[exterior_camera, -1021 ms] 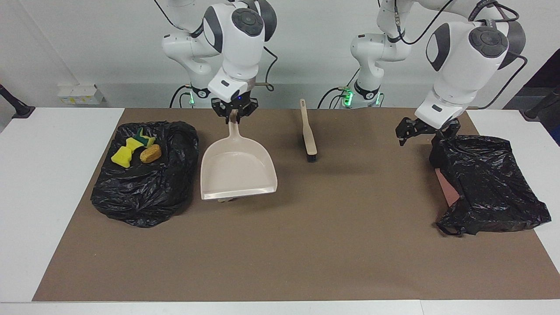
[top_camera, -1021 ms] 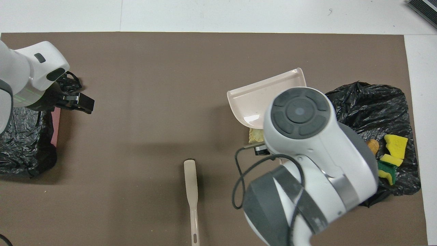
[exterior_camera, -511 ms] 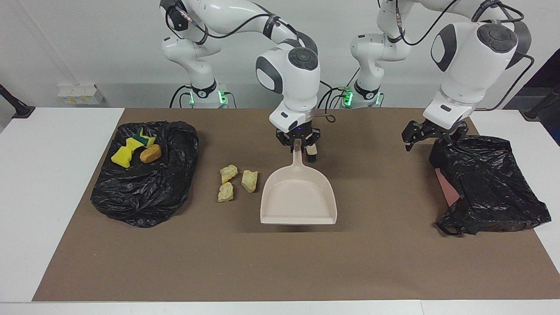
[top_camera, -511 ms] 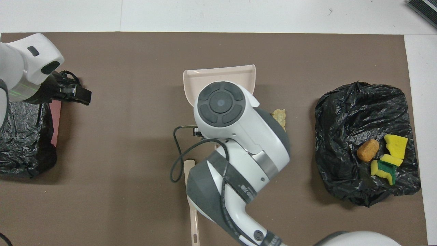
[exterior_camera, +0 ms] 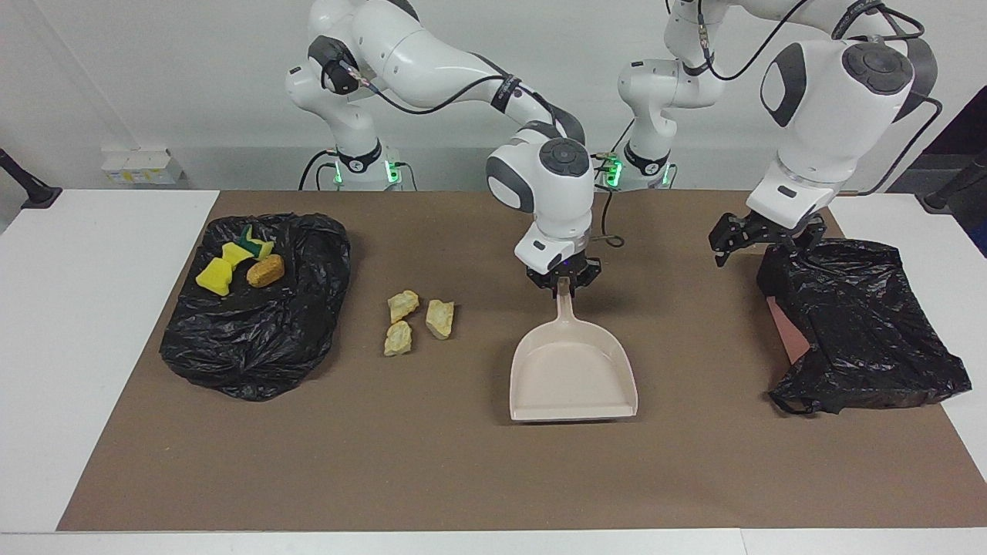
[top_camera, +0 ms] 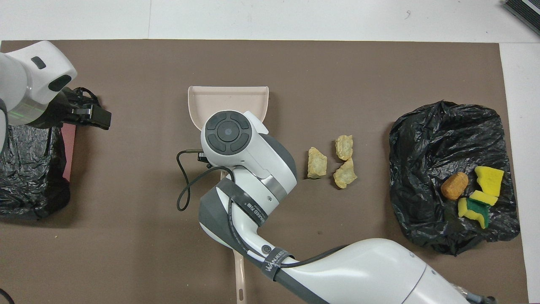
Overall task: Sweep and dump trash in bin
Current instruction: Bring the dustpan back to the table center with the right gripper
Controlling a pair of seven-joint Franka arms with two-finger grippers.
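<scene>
Right gripper (exterior_camera: 564,284) is clamped on the dustpan (exterior_camera: 572,372) handle, left gripper (exterior_camera: 759,239) gaping empty over a black bag (exterior_camera: 864,324). Three chunks (exterior_camera: 416,320) sit beside the pan toward the right arm's end, so it could shove them away sideways.

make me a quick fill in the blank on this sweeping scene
1. The right gripper is shut on the ____ handle.
2. The number of beige chunks lying on the mat is ____.
3. The yellow sponge bits lie on a black ____.
4. The left gripper is ____.

Missing words: dustpan; three; bag; open
</scene>
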